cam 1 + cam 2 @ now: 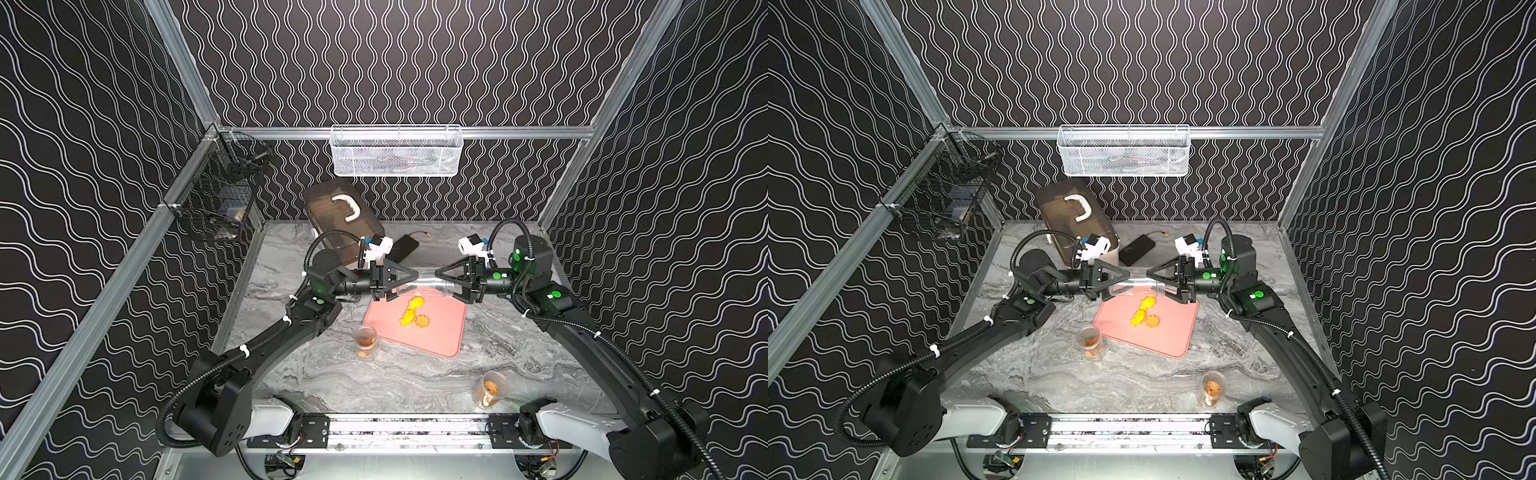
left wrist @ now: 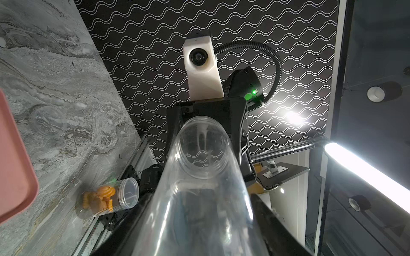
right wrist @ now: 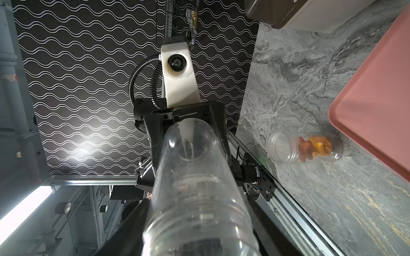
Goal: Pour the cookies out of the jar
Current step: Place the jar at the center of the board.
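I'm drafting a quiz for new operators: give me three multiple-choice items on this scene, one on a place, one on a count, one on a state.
1. Where do the loose cookies lie? A) on the tray B) in the white basket C) on the bare table
2. How many other jars still hold cookies? A) one B) two C) four
3. How is the clear jar held? A) upright, one gripper B) level, both grippers C) not at all

1 A: they sit on its pink surface.
2 B: one filled jar beside the tray, a second filled jar nearer the front.
3 B: left gripper and right gripper each clamp an end.
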